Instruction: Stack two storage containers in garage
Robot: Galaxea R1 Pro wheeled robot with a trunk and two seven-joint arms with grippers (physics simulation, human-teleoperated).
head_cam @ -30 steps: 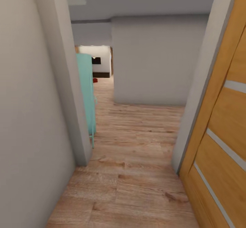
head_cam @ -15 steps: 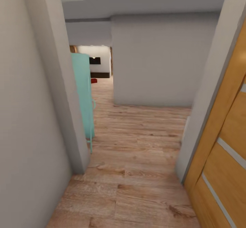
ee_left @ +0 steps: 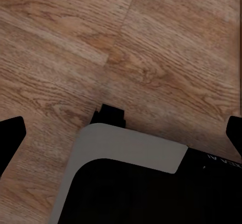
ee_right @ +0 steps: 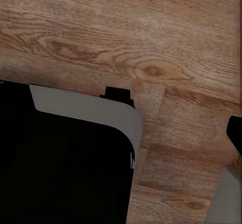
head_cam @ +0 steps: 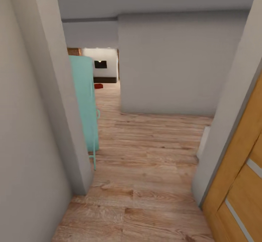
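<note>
We are in transit: a narrow passage with a light wood plank floor (head_cam: 145, 169) runs up the middle of the head view. A grey wall (head_cam: 32, 125) fills the left of the frame, its corner ending at lower left; a wooden door (head_cam: 240, 184) with pale strips stands at the right edge. A grey partition wall (head_cam: 171, 64) blocks the centre, leaving an opening at its left.

A teal cabinet-like object (head_cam: 84, 100) stands just past the left wall corner.

Through the opening, upper left of centre, we see a far room with brick (head_cam: 74, 51), a black wall screen (head_cam: 100, 64) and a small red-orange shape (head_cam: 98, 85) on its floor, probably one of the storage containers, too small to confirm.

Judgement: the step is driving to the living room. We should keep to the middle of the passage, clear the left corner and the teal object, then bear left of the partition.

Left hand (ee_left: 121, 128): dark tips at both frame edges, spread wide, holding nothing, above the robot's base (ee_left: 126, 183). Right hand (ee_right: 234, 133): one tip visible; we cannot tell its state.
</note>
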